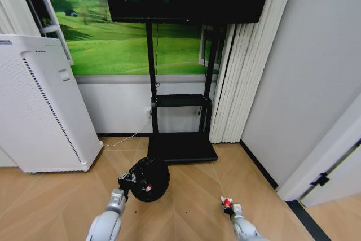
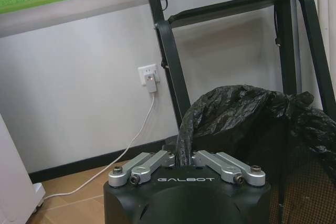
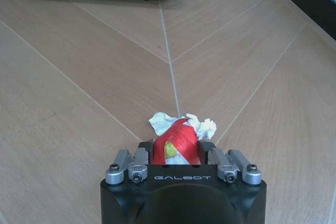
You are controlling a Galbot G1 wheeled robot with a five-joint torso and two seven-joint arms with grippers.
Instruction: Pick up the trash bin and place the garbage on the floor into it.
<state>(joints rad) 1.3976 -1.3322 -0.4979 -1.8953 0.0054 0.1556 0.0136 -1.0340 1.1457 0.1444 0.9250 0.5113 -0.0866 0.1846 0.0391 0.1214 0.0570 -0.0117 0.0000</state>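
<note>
Jaws of the left gripper (image 2: 185,157) closed tight on the rim of the trash bin (image 1: 149,178), pinching a fold of its black bag liner (image 2: 247,114) along with the edge. Bin is small, round, black wire mesh, sitting ahead of the robot's left arm, in front of the TV stand's black base (image 1: 181,147). Inside the bin, seen from the head camera, a small red-and-white item (image 1: 149,186) lies against the dark liner; its kind cannot be made out. Right gripper (image 3: 178,153) jaws closed partway around a crumpled red-and-white wrapper (image 3: 178,137), white paper edges sticking out past the fingertips. That gripper sits low over the wood floor (image 3: 79,77), to the right of the bin and well apart from it. White perforated appliance (image 1: 39,105) stands against the wall on the left.
</note>
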